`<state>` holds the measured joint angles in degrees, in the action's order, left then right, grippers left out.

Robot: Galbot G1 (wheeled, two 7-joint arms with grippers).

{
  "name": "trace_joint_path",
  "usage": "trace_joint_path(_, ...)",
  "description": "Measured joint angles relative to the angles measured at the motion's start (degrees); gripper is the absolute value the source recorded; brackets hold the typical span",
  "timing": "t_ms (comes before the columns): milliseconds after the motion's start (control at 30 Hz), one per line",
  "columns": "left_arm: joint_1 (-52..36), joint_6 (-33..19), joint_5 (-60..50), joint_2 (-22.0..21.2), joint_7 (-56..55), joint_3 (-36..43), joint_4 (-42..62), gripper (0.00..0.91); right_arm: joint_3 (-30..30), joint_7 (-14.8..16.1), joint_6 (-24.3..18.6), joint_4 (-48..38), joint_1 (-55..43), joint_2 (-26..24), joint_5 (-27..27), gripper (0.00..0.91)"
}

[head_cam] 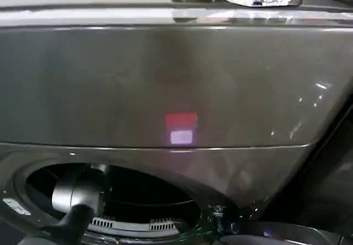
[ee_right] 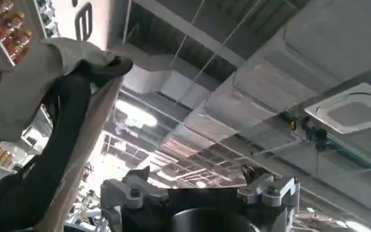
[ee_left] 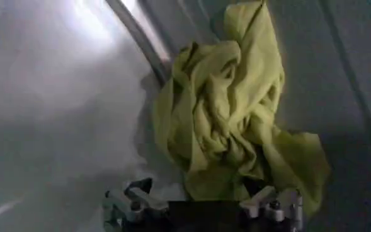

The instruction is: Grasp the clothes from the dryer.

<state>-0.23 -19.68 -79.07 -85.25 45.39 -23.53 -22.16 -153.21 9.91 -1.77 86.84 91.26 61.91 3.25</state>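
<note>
While the left gripper (ee_left: 203,207) holds its fingers apart inside the dryer (head_cam: 176,85), the clothes (ee_left: 229,113) lie just beyond them, a crumpled yellow-green bundle.

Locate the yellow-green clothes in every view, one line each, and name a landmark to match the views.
Head view: no clothes to be seen; the left arm reaches into the dryer through its round opening.
Left wrist view: the clothes lie bunched on the drum wall, just beyond the open left gripper.
Right wrist view: none; the right gripper points at the ceiling.
Shared landmark: the dryer's drum, in the head and left wrist views.
</note>
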Motion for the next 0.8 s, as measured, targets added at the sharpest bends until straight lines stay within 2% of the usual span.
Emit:
trace_joint_path(167, 0.7, 1.1, 0.3, 0.1, -0.2, -0.1, 0.3, 0.907, 0.3, 0.1, -0.1, -0.2, 0.0, -0.2, 0.0, 0.907)
trace_joint_path(200, 0.8, 1.4, 0.3, 0.2, -0.2, -0.2, 0.3, 0.842, 0.3, 0.1, -0.2, -0.2, 0.0, -0.2, 0.0, 0.907)
trace_joint_path(233, 0.9, 1.7, 0.3, 0.2, -0.2, -0.4, 0.4, 0.125, 0.4, 0.2, -0.2, -0.2, 0.0, -0.2, 0.0, 0.907)
trace_joint_path(267, 1.0, 2.0, 0.3, 0.1, -0.1, -0.6, 0.4, 0.000, 0.4, 0.2, -0.3, -0.2, 0.0, -0.2, 0.0, 0.907)
trace_joint_path(800, 1.4, 3.1, 1.6, 0.1, 1.6, -3.2, 0.7, 0.000, 0.2, 0.4, -0.6, -0.8, 0.3, -0.6, 0.0, 0.907)
